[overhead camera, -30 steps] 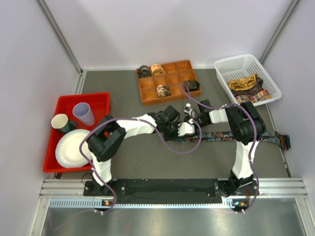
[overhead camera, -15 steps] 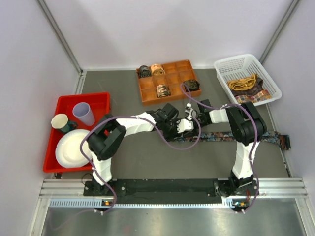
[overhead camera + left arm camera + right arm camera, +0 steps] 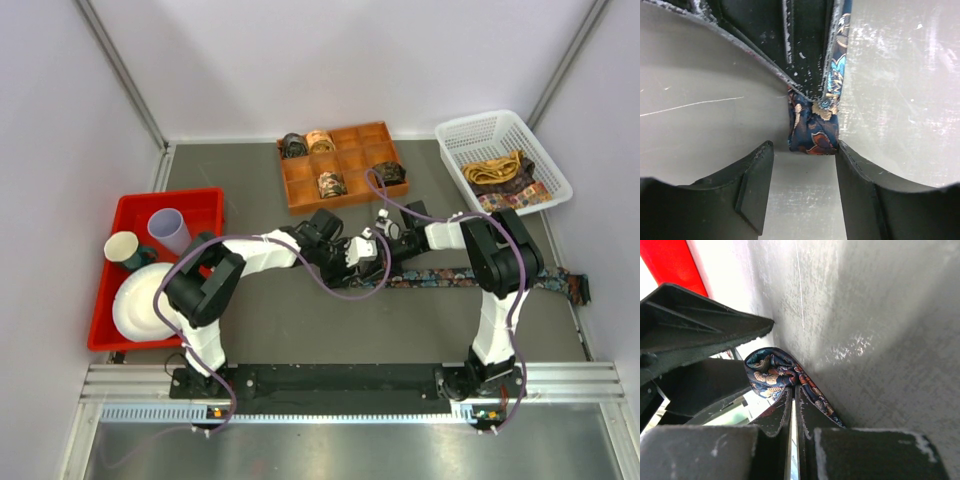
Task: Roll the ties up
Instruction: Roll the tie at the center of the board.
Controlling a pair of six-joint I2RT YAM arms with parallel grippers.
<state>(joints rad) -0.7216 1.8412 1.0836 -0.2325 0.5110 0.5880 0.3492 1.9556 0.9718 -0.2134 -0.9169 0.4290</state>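
Note:
A dark floral tie [image 3: 450,277] lies stretched along the table, reaching right toward the wall. Its left end [image 3: 812,131] is curled into a small loop around the tips of my right gripper [image 3: 794,392], which is shut; the fabric [image 3: 767,371] wraps outside the fingers, and none shows between them. My left gripper [image 3: 802,150] stands open just short of that curled end, its right fingertip [image 3: 844,152] almost touching it. From above, the left gripper [image 3: 365,255] and right gripper [image 3: 388,250] meet at mid-table. Rolled ties [image 3: 331,184] sit in the orange tray.
The orange compartment tray [image 3: 352,160] stands behind the grippers. A white basket [image 3: 470,135] at back right holds loose ties [image 3: 500,172]. A red tray [image 3: 195,205] on the left carries cups [image 3: 170,232] and a white plate [image 3: 140,302]. Purple cables loop over both arms.
My left gripper has opened, let go of the tie's curled end and drawn back to the left. The right gripper has stayed shut in place.

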